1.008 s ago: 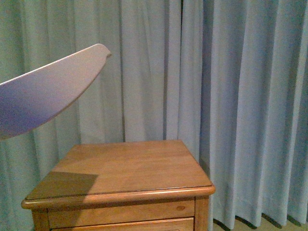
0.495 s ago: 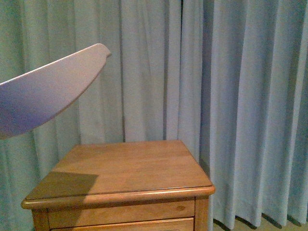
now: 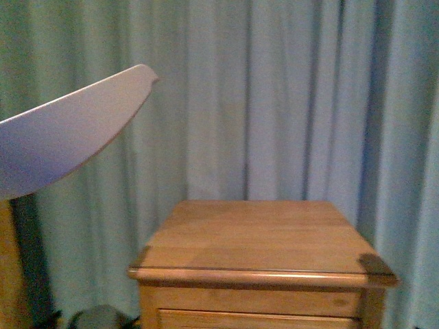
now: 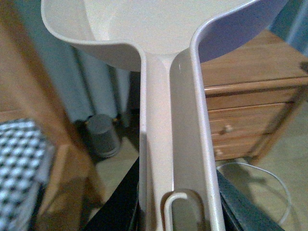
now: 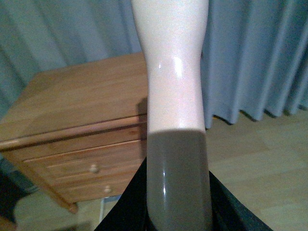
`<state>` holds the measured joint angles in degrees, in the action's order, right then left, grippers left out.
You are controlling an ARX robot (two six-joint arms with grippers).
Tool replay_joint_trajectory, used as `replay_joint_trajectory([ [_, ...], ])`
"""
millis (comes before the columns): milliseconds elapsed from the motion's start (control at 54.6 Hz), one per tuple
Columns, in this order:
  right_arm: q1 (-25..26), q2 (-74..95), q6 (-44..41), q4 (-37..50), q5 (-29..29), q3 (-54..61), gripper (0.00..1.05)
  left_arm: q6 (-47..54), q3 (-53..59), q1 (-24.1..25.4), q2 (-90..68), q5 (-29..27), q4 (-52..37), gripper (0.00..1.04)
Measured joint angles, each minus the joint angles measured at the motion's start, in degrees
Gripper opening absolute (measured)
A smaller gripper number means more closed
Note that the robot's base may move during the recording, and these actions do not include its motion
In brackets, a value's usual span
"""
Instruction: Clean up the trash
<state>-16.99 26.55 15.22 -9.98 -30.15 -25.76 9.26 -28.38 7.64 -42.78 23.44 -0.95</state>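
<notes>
At the far left of the front view, a dustpan (image 3: 62, 133) was seen raised in the air. Its scoop was a broad, curved shell of smooth beige plastic, tinted lilac where shaded. In the left wrist view its long, channelled shaft, glossy and fitted with a small hanging loop, was clamped between the black fingers of the left gripper (image 4: 180, 214). Around it in that view were shown a black-and-white checked cloth (image 4: 19, 159), a blurred slat of brown wood (image 4: 48, 120) and a small round grey bin (image 4: 102, 134) on the floor.

Soft, pleated curtains (image 3: 274, 103) of pale blue-green were hung behind everything. Right of centre stood a nightstand (image 3: 260, 236) of honey-coloured wood, with a flat, smooth-grained top and a rounded front edge. 2 drawers with small pale knobs were shown in the wrist views, and a thin white cable (image 4: 269, 178) was looped on the floor near its foot.

The right gripper (image 5: 178, 214) was closed around a rounded handle (image 5: 171, 72), glossy cream above and grey below, over a pale plank floor (image 5: 260, 159).

The trash was not shown in any of the 3 views, so its place could not be told.
</notes>
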Motion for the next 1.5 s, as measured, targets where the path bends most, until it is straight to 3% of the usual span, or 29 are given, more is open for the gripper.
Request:
replay_joint_trajectory([
  [1502,-0.15,0.11,0.0,-0.15,0.33,-0.22,0.19,-0.17,-0.46,0.15,0.24,0.0,-0.17,0.27],
])
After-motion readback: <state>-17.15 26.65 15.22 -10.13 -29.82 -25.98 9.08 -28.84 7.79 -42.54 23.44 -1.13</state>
